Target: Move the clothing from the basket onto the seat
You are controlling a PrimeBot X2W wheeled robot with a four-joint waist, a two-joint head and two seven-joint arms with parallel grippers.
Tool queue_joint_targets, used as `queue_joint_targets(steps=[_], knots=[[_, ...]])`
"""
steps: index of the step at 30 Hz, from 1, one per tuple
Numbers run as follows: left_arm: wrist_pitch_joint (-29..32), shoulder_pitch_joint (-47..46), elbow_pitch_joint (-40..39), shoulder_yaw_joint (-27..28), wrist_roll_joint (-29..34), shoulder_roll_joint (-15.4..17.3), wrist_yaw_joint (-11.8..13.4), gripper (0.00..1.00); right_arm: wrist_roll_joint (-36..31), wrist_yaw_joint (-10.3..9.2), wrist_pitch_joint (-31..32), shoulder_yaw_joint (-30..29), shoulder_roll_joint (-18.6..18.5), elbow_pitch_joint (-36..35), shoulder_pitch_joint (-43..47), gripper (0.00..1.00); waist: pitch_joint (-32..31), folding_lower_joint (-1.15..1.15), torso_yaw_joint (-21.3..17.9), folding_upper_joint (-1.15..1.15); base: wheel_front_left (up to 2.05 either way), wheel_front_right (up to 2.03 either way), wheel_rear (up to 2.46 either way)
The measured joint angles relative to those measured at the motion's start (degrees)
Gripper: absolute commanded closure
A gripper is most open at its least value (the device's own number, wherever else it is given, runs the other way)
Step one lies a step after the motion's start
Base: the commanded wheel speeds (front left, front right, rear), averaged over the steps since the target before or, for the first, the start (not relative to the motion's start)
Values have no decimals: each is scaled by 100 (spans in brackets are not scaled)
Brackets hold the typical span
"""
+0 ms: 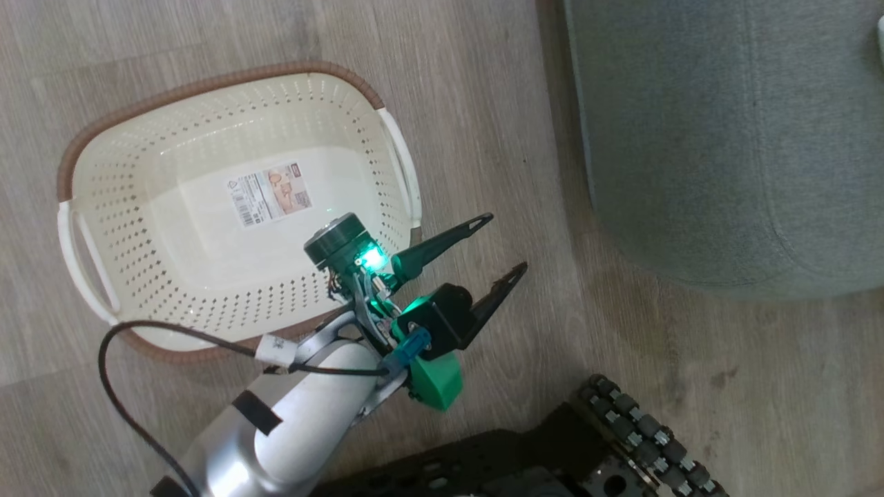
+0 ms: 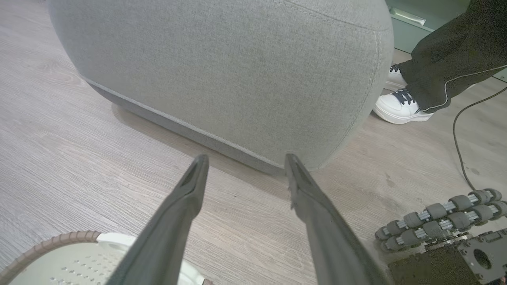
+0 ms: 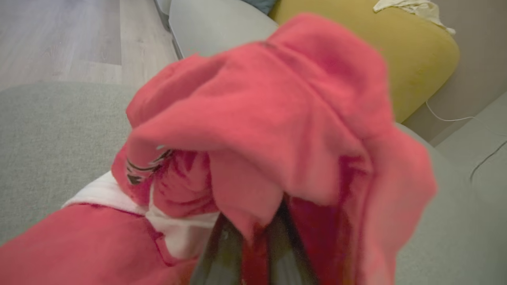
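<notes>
L gripper point(image 1: 504, 243), head view: jaws spread wide, nothing btw them, hanging over the floor point(image 1: 483, 103) just off the basket point(image 1: 207, 86)'s near-right corner, fingers aimed toward the seat point(image 1: 725, 138). Basket stands on the floor, well apart from the seat's rounded corner, w/ a paper label point(image 1: 268, 195) showing on its bottom. A black cable point(image 1: 110, 345) crosses its near rim, and a roller wheel point(image 1: 642, 428) of the robot base sits at lower right. Left wrist view: both dark fingers point(image 2: 186, 198) stand apart above bare floor, pointing at the seat's stitched lower edge. A bit of the basket's braided rim and white handle shows at lower left. Past the seat's far corner stand a person's white shoes point(image 2: 400, 109) and a dark trouser leg point(image 2: 455, 59). Right wrist view: R gripper point(image 3: 253, 241) is pinched tight on a red garment point(image 3: 257, 111), bunched and draped over its fingers above the seat's top. Pic is blurred, so I can't tell if that piece touches the cushion. A second red garment point(image 3: 59, 245) w/ a white panel lies on the seat at lower left. A yellow cushion point(image 3: 416, 59) sits behind, w/ a pale cloth point(image 3: 412, 6) on top.
</notes>
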Motion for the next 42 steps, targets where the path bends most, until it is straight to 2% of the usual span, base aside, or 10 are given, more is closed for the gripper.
queue_joint_targets(steps=[9,17,18,19,20,26,32,34,42], knots=[[0,-124,7,-87,-19,69,94,0,606,-1,181,1034,9,944,-524,100,159,0,58,0,0,0,0],[0,-174,19,-134,-76,67,136,0,1368,-1,222,1778,11,1039,-539,100,66,0,67,0,0,0,0],[0,-191,20,-136,-88,66,136,0,1443,-1,227,1847,8,1053,-539,72,38,0,65,0,0,0,0],[0,-193,20,-137,-102,64,137,0,1488,-1,226,1935,-2,1057,-537,29,5,0,61,0,0,0,0],[0,-192,21,-138,-127,60,167,0,1535,-1,225,2003,-8,1060,-537,0,-32,0,56,0,0,0,0],[0,-183,45,-249,-180,-14,171,0,1815,-1,218,2526,-92,1038,-510,0,-339,-1,33,0,0,0,0],[0,-131,43,-271,-283,-154,170,0,2054,-1,219,3299,-349,704,-200,0,-812,-1,23,0,0,0,0],[0,-25,42,-267,-336,-200,170,0,2052,0,203,3640,-478,476,-57,0,-999,-1,23,0,0,0,0],[0,349,-25,-111,-465,-372,182,0,2461,-1,58,4343,-935,-387,256,0,-1767,-1,58,0,0,0,0]])
